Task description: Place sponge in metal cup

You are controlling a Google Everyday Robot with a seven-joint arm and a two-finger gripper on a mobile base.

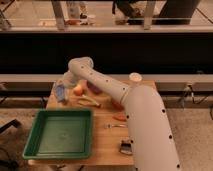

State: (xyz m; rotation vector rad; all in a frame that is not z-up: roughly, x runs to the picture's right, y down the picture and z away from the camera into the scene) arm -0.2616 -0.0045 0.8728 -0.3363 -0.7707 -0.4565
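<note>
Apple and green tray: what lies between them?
Camera view: a pale yellowish elongated item lies between the apple and the green tray. The gripper sits image-left of the apple.
</note>
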